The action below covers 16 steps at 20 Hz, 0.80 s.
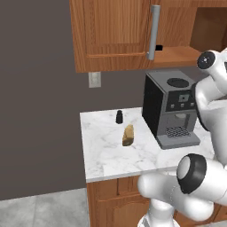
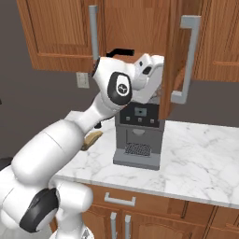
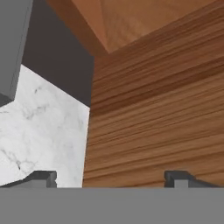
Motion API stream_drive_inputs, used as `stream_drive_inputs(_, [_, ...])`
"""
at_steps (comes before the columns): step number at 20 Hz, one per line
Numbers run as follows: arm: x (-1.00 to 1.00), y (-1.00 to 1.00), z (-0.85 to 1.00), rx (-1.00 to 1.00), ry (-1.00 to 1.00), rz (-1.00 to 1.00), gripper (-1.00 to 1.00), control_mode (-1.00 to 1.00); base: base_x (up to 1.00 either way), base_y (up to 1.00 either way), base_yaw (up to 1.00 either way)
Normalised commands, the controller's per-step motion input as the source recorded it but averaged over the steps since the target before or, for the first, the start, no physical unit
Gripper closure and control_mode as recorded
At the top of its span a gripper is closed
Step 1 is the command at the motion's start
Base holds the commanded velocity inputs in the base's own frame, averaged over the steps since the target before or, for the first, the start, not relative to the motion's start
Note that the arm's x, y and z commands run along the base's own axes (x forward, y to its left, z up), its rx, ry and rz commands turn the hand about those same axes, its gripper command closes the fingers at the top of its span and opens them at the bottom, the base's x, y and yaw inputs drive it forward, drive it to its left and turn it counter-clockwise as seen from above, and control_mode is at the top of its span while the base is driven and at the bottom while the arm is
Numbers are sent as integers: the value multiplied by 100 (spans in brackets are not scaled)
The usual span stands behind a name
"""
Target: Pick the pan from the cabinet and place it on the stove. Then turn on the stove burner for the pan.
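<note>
while they point at the cabinet (image 3: 157,113) door, the fingers (image 3: 43,177) stand spread wide, gripping nothing.

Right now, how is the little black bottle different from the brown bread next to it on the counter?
The little black bottle is dark; the brown bread is tan. The bottle is smaller than the bread. The bottle stands nearer the wall, the bread nearer the front edge. Both sit on the marble counter, left of the coffee machine, not touching.
</note>
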Motion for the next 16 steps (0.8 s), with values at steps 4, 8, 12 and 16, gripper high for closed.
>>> stream_drive_inputs(4, [-8,-91,0,0,0,-6,-100,-100,0,0,0])
stream_drive_inputs(8, [0,-79,-4,0,1,-4,-100,-100,0,0,0])
stream_drive_inputs(12, [0,-49,-2,1,0,-3,-100,-100,0,0,0])
stream_drive_inputs(16, [-25,-8,0,0,-11,0,-100,-100,0,0,0])
